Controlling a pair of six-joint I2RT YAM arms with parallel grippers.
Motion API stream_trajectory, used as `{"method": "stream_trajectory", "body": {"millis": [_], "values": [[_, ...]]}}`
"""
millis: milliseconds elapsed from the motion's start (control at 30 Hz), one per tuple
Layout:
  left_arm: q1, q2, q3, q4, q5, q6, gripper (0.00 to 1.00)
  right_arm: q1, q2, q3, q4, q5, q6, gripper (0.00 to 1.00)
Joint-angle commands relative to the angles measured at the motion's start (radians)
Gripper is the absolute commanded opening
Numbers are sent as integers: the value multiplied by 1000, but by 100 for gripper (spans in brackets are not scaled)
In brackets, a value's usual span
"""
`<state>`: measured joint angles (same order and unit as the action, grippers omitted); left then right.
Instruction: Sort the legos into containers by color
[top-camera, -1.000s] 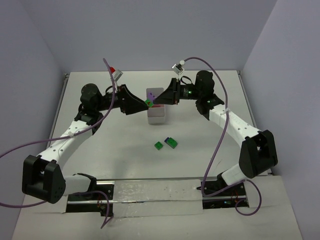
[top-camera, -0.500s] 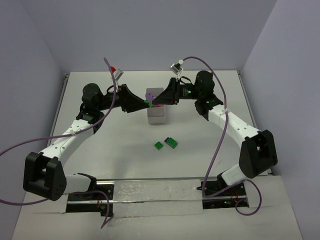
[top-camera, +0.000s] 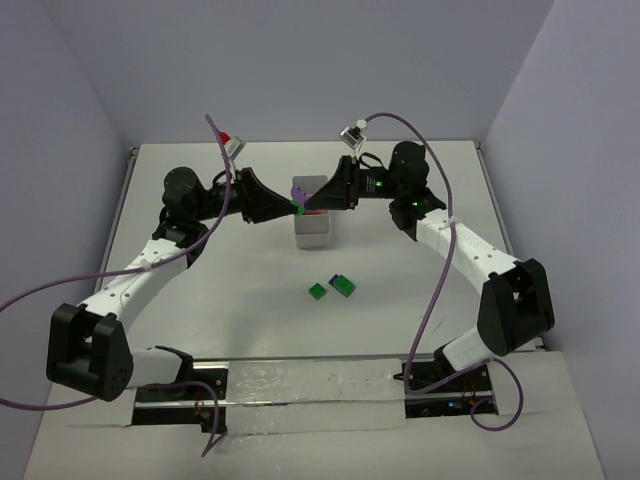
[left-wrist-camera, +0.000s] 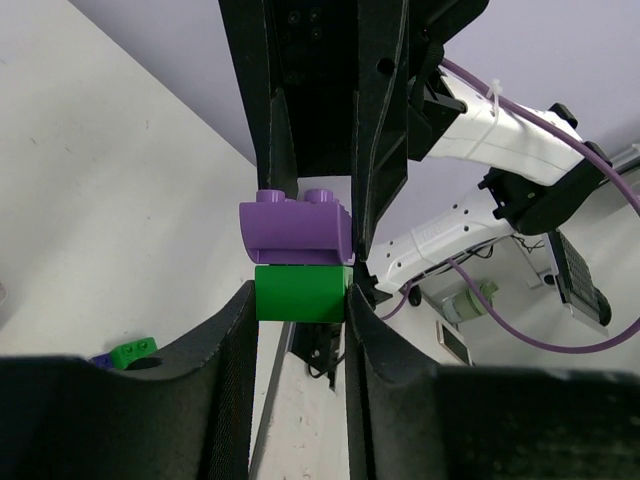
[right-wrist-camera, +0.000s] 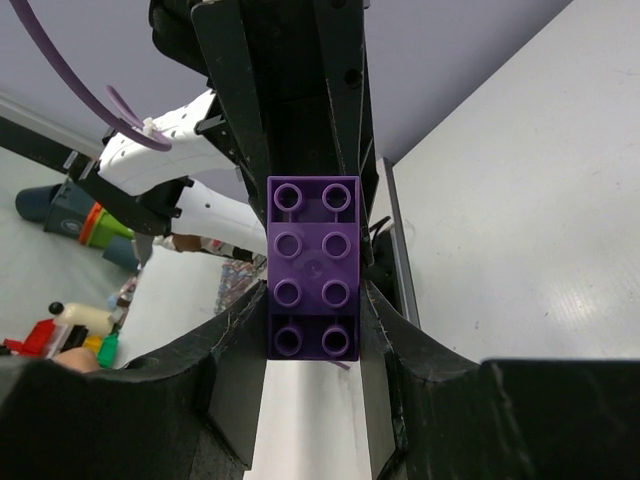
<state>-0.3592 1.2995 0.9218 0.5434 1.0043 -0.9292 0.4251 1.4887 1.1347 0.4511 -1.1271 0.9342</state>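
Note:
A purple lego (right-wrist-camera: 313, 265) and a green lego (left-wrist-camera: 300, 293) are stuck together and hang in the air high above the white tray of containers (top-camera: 312, 240). My left gripper (left-wrist-camera: 300, 296) comes in from the left and is shut on the green one. My right gripper (right-wrist-camera: 313, 302) faces it from the right and is shut on the purple one (left-wrist-camera: 295, 228). In the top view the two grippers, left (top-camera: 292, 207) and right (top-camera: 309, 205), meet nose to nose over the tray's far end, with the joined pair (top-camera: 297, 203) between them.
Two loose legos lie on the table in front of the tray, a green one (top-camera: 317, 291) and a dark blue one with green on it (top-camera: 342, 285). They also show low in the left wrist view (left-wrist-camera: 125, 352). Purple cables arc over both arms.
My left gripper has closed its jaws onto the green lego. The right gripper has kept its hold on the purple one, and both arms have barely moved.

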Motion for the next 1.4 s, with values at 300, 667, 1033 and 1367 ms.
{"method": "stream_trajectory", "body": {"millis": [300,667,1033,1367], "values": [[8,-51,-77,-88,20,103,0,-52,18,67,-42,18,-89,0],[111,-113,-128,-326,37,339,0,-109,168,436,-760,224,-591,0],[123,-141,-95,-430,-27,472,0,-6,504,984,-1387,819,-854,0],[126,-167,-109,-443,-46,478,0,76,614,1061,-1460,962,-909,0]]}}
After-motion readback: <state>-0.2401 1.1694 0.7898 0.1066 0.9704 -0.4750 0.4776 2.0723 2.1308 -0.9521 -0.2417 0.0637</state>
